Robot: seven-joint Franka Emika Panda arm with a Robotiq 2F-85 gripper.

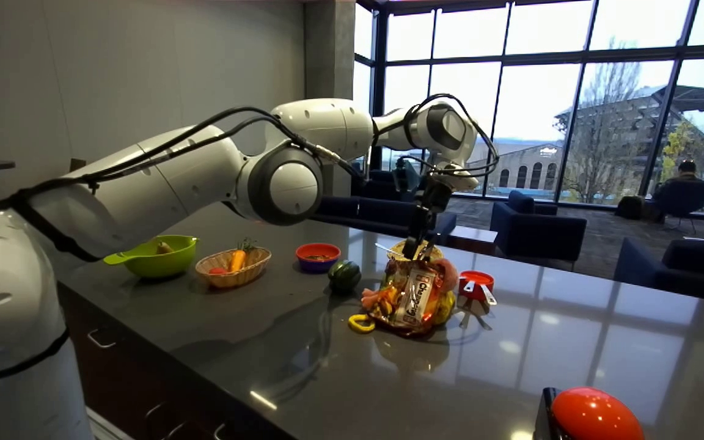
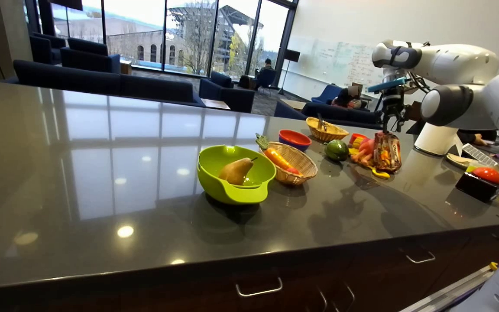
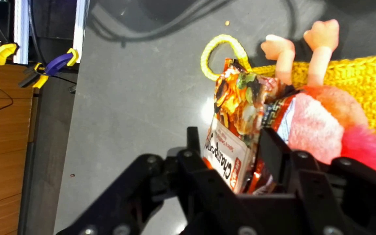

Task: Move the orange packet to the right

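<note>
While orange packet [image 1: 414,300] stands beside pink toy [image 3: 317,129], we note gripper [image 3: 230,133] above, jaws spread over packet's upper end.

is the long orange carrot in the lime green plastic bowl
No, the long orange carrot lies in an oval tan woven basket, and a tapered brown pear sits in the bowl.

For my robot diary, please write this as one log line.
End effector: jaws apart, either side of orange packet | Grip: unclear | Pink toy: beside packet
</note>
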